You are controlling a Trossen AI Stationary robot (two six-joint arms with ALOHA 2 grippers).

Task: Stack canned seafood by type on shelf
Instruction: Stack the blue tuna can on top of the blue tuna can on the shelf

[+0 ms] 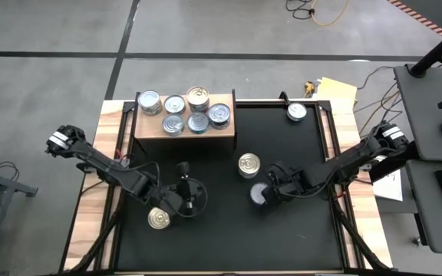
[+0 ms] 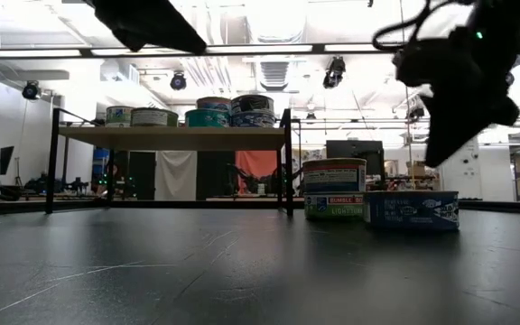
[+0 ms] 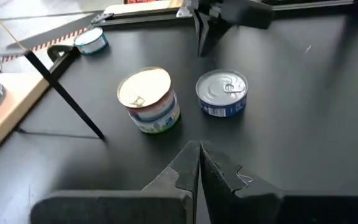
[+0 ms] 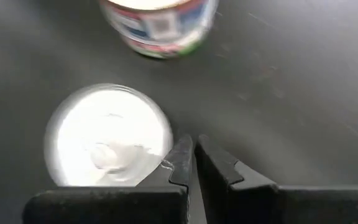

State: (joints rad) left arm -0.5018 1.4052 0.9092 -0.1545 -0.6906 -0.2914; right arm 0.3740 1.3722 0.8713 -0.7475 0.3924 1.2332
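The shelf (image 1: 146, 126) stands at the far left of the black table, with several tins (image 1: 197, 122) on its top, mostly silver-topped and one gold-topped (image 1: 198, 96). A gold-topped tin (image 1: 249, 165) and a silver-topped blue tin (image 1: 258, 195) stand upright on the table's middle. My right gripper (image 4: 190, 144) is shut and hangs slanting down just above the blue tin's (image 4: 107, 140) rim, clear of it in the low view (image 2: 441, 158). My left gripper (image 3: 199, 149) is shut at the table's near left (image 1: 196, 201), facing both tins from a distance.
Another gold-topped tin (image 1: 158, 218) stands under my left arm near the front edge. A silver-topped tin (image 1: 297, 112) sits at the far right corner. The shelf's black legs (image 3: 73, 102) reach down to the table. Bare black table lies between the tins and the shelf.
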